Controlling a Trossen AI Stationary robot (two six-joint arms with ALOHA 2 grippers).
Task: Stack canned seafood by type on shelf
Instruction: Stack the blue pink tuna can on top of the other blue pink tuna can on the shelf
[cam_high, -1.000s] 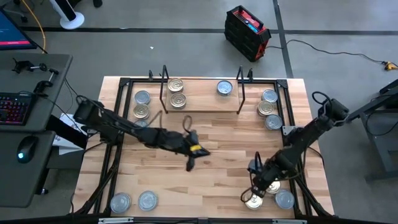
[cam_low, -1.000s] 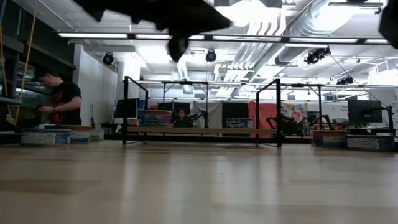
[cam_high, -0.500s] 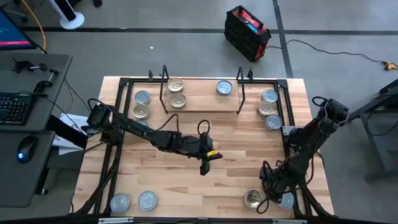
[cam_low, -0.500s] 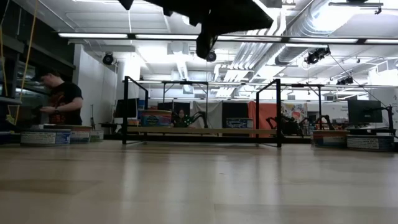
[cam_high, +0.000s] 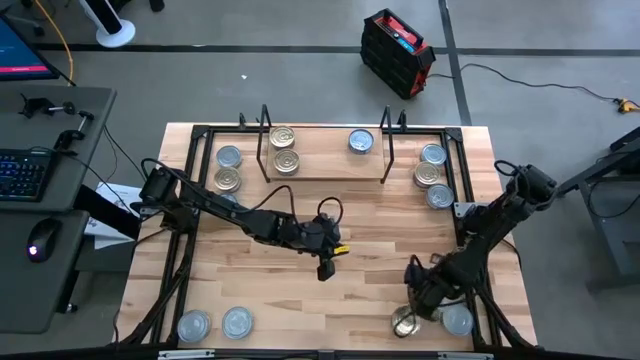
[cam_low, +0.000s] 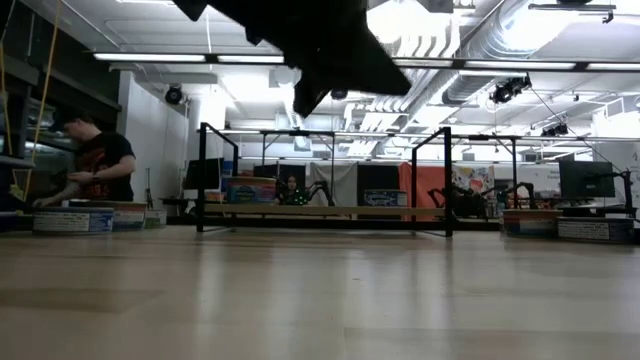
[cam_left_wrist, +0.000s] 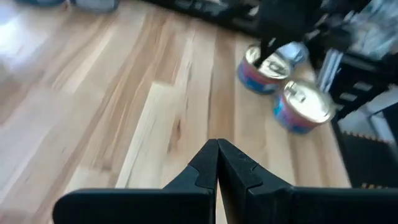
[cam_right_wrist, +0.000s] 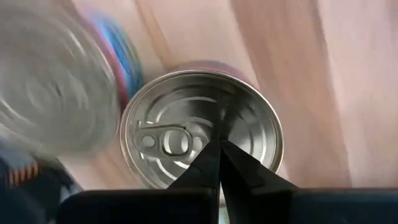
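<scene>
Right gripper (cam_high: 413, 297), fingers pressed together, hovers above gold tin (cam_high: 405, 321); left gripper (cam_high: 324, 270) likewise clenched.

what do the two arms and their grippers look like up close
Both arms are dark, slim and jointed, with black cables looping beside the links. The left gripper carries a small yellow marking near its wrist; its fingers are matte black wedges that taper to a point. The right gripper is likewise all black, with similarly pointed fingers.

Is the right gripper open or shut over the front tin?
Shut and empty: the right gripper has fingertips touching, poised above the tin's pull-tab lid.
</scene>
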